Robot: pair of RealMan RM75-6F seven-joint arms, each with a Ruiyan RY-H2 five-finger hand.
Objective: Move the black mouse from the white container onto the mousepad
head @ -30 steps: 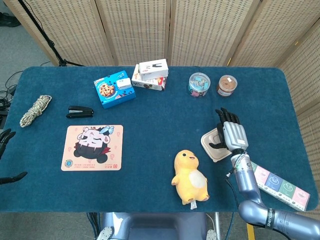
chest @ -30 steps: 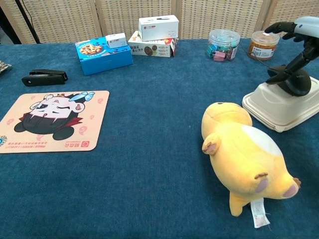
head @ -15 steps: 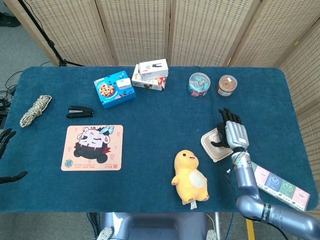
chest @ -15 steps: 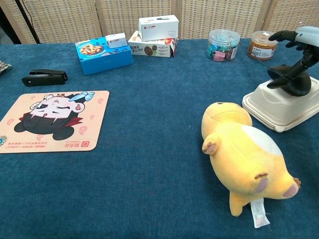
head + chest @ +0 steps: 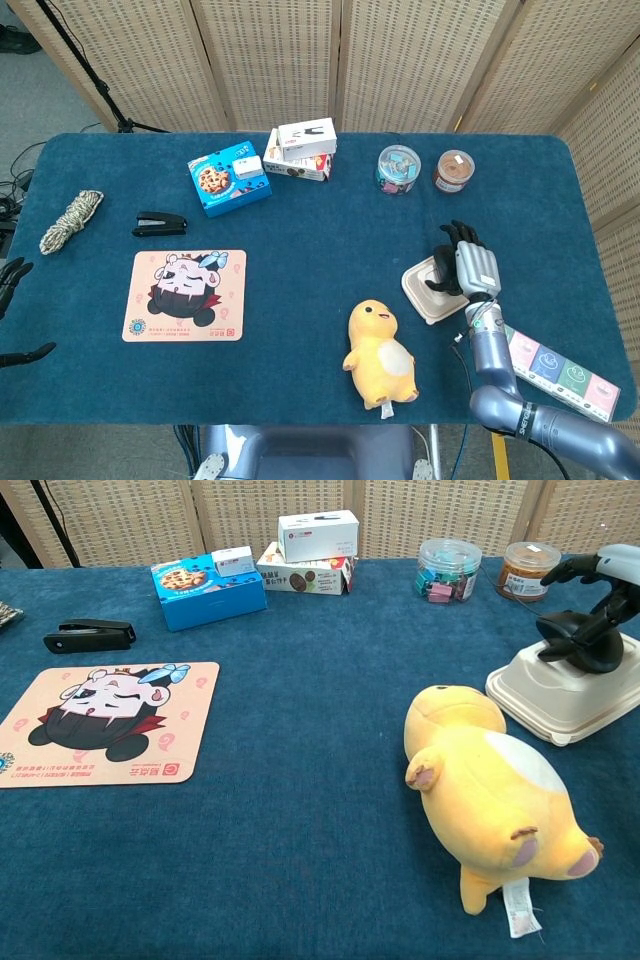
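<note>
The black mouse (image 5: 592,656) lies on top of the white container (image 5: 560,698) at the right of the table; in the head view only a dark sliver of the mouse (image 5: 438,282) shows on the container (image 5: 420,292). My right hand (image 5: 474,268) hovers over it with its fingers (image 5: 572,568) spread above, and its thumb is at the mouse's near side. The cartoon mousepad (image 5: 186,296) lies flat far to the left (image 5: 100,725). My left hand (image 5: 12,282) shows only as dark fingers at the table's left edge, holding nothing.
A yellow plush toy (image 5: 490,785) lies just left of the container, between it and the mousepad. A black stapler (image 5: 160,223), blue cookie box (image 5: 229,177), stacked boxes (image 5: 302,150), two jars (image 5: 400,168) and a rope coil (image 5: 72,220) line the back and left.
My right hand has sunk and moved slightly to the right, settling closer over the mouse. The mouse, container and left hand have not moved.
</note>
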